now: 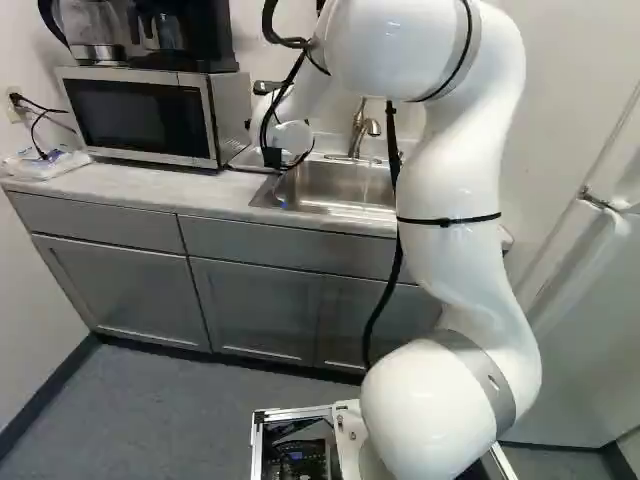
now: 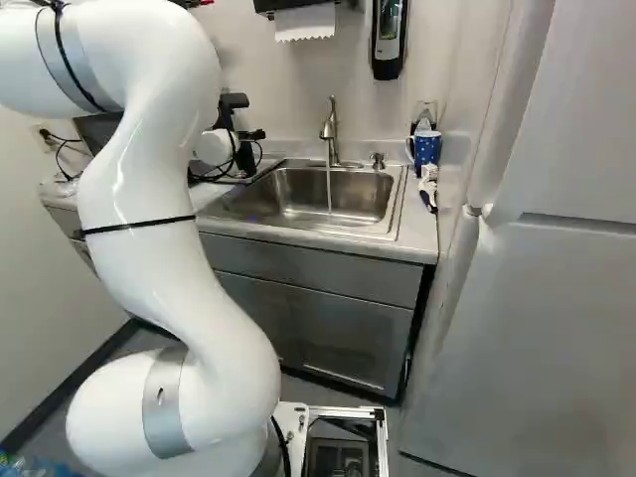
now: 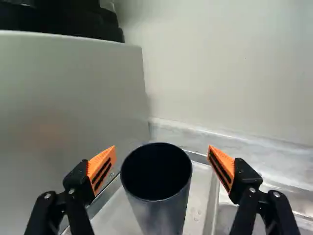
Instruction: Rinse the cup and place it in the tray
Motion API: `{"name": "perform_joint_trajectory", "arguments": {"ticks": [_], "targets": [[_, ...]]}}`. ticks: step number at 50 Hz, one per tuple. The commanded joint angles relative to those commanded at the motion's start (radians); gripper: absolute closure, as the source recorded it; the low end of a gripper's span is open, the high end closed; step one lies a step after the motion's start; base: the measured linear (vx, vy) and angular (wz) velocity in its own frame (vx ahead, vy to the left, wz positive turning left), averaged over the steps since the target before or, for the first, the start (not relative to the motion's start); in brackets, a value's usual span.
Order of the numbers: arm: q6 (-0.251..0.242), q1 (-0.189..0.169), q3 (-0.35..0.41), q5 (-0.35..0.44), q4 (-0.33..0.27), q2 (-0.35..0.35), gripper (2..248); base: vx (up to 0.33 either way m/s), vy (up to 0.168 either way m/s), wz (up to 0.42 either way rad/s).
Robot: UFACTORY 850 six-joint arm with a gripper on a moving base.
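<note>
Cup, a dark grey, smooth, open-topped cylinder [image 3: 159,196], stands upright in the shallow silvery metal tray [image 3: 199,196], just beside the stainless steel sink [image 2: 353,196]. Your black two-fingered gripper with orange pads [image 2: 244,157] is spread wide in the wrist view, grasping nothing: the cup lies between and slightly ahead of the fingertips, with a gap on either side of its rim. You can see that the cup sits nearer one pad [image 3: 101,169] than the other [image 3: 221,166].

On the tray's side away from the sink, you have the silver and black microwave [image 1: 140,115], with a black coffee maker [image 1: 168,35] on top of it. At the back of the sink rises the brushed metal faucet [image 2: 330,129], and you can see a thin stream of water running from it into the basin. At the right of the sink in the right base view, you find a blue mug with light spots [image 2: 426,148]. Above the sink, on the wall, hang white paper towels [image 2: 305,22] and a black and silver dispenser [image 2: 389,38].
</note>
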Motion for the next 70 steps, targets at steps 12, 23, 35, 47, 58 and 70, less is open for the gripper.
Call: {"name": "perform_joint_trajectory", "arguments": {"ticks": [12,23,35,47,58,70], "targets": [[0.000,0.000,-0.010,-0.012,0.000,0.013,3,0.000,0.000,0.000],[0.000,0.001,-0.014,-0.027,0.000,0.029,3,0.000,0.000,0.000],[0.000,-0.004,-0.007,-0.047,0.000,0.056,3,0.000,0.000,0.000],[0.000,-0.020,0.010,-0.063,0.000,0.092,3,0.000,0.000,0.000],[0.000,-0.042,0.032,-0.064,-0.009,0.130,3,0.000,0.000,0.000],[0.000,-0.069,0.049,-0.064,-0.033,0.167,3,0.000,0.000,0.000]]}}
